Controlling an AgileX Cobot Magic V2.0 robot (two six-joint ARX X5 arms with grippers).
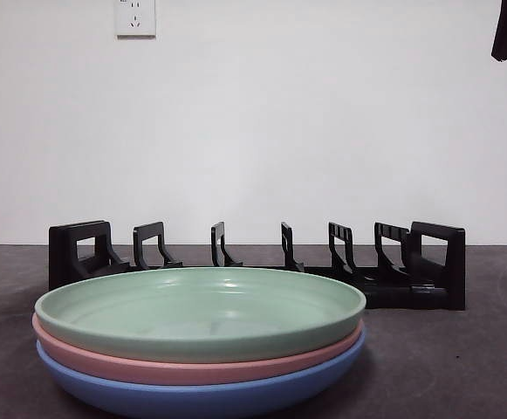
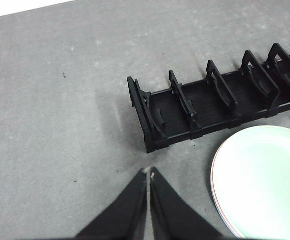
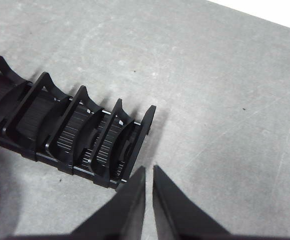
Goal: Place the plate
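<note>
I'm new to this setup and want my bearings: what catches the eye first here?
A stack of three plates, green on pink on blue, sits nearest the front camera. Behind it an empty black rack stretches across the table. The left gripper and right gripper both hang above the table near the rack's ends, holding nothing.

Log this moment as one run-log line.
stage: pre-grasp | plates: green plate atop pink, blue | rack: empty | left end effector: shut, idle | right end effector: shut, idle

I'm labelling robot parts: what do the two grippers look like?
Both are alike: the left gripper and right gripper each have two matte black jaws, broad at the base and tapering to thin pointed tips. No cables or markings show.
</note>
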